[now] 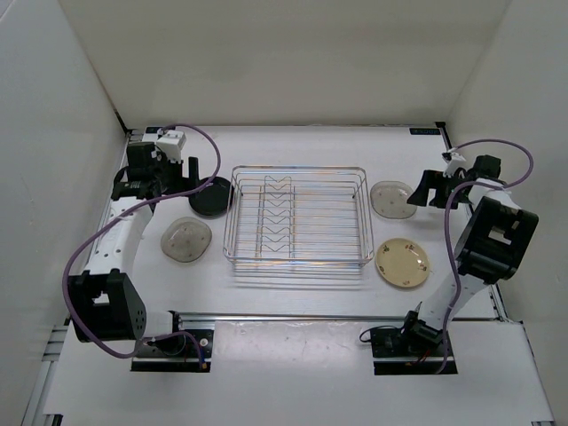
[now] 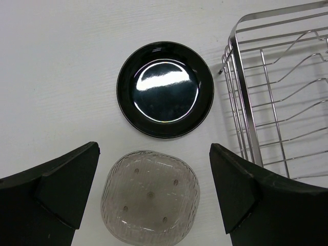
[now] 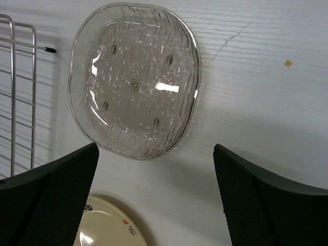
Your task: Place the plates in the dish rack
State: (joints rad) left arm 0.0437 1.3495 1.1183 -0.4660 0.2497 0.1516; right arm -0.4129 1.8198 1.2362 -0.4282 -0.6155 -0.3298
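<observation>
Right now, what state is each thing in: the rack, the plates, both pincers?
Rack: upright, empty.
Black plate: lying flat left of the rack, not loaded.
Left glass plate: lying flat, not loaded.
Right glass plate: lying flat right of the rack, not loaded.
Cream plate: lying flat, not loaded.
Left pincer: open, empty.
Right pincer: open, empty.

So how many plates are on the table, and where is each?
4. Left of the rack: a black plate farther back and a clear glass plate in front. Right of the rack: a second clear plate and a cream plate. None seems hidden.
</observation>
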